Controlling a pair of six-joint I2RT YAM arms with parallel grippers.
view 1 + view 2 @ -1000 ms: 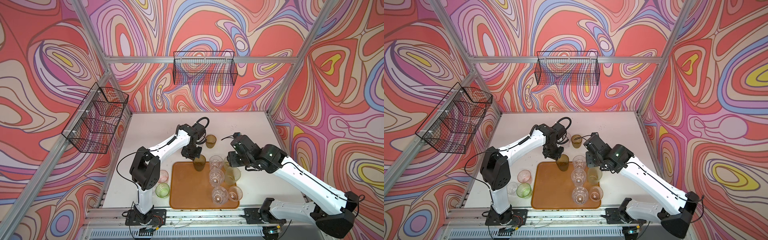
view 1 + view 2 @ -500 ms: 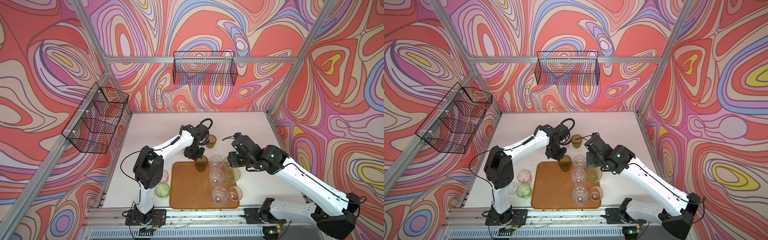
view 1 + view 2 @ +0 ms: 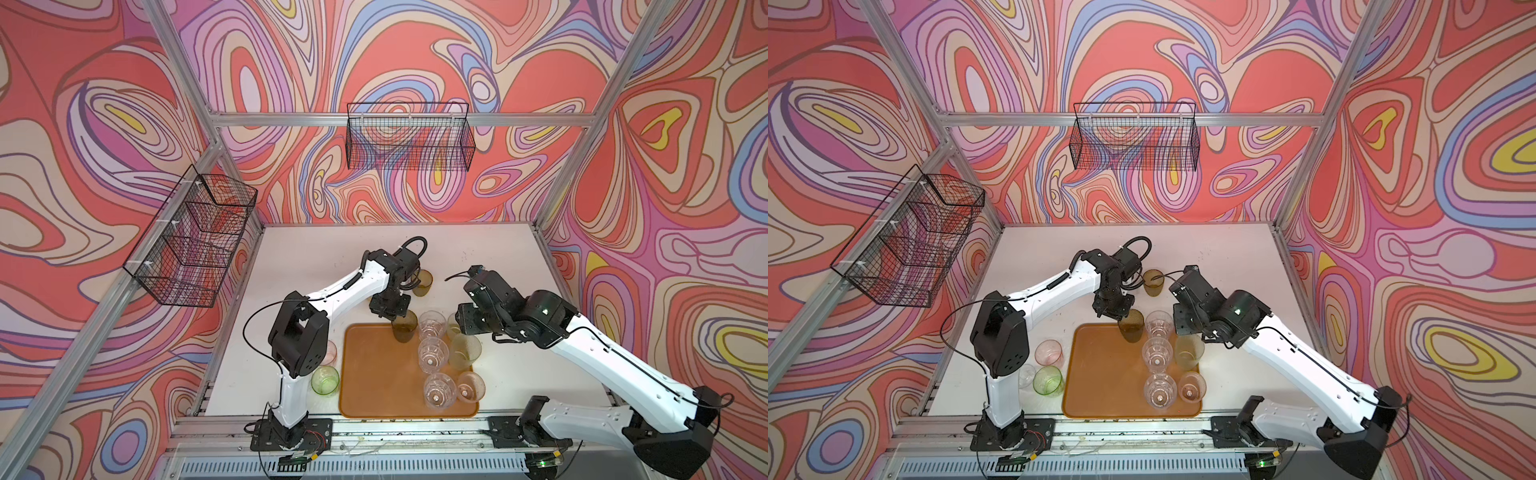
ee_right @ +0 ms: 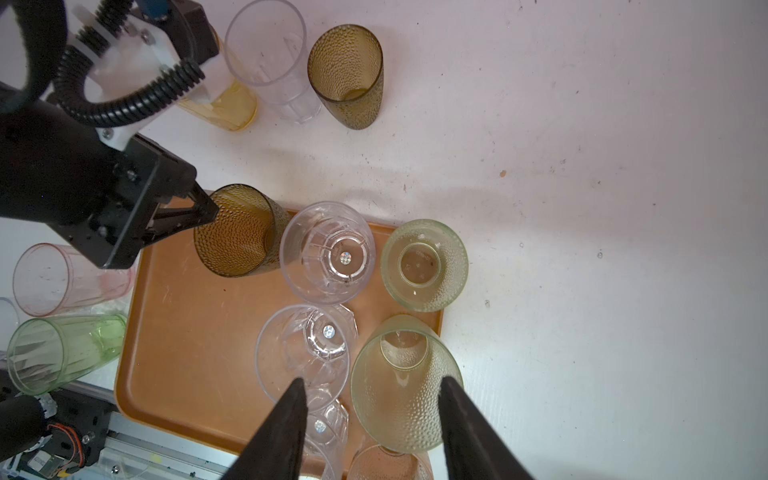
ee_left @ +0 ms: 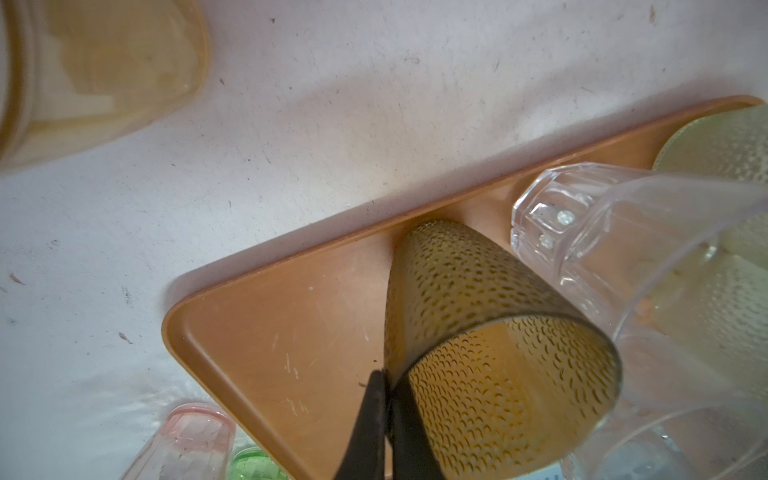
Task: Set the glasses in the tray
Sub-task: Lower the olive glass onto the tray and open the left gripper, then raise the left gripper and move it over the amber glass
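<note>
Left pincer (image 5: 384, 378) clamped on olive-brown glass (image 5: 469, 291) rim at tray (image 5: 266, 332) far edge; right pincer (image 4: 372, 380) half spread, empty, over pale green glass (image 4: 401, 415).

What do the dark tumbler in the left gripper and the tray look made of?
Olive-brown tumbler: likely moulded plastic, see-through, dimpled wall, thin rim; glass cannot be excluded. Tray: probably plastic, matte orange-brown, fine scratches, rounded moulded rim.

Orange-brown tray (image 3: 374, 374) — dimpled olive-brown glass (image 3: 404, 328), clear glasses (image 3: 1049, 353), pale green glasses (image 3: 1048, 380).
</note>
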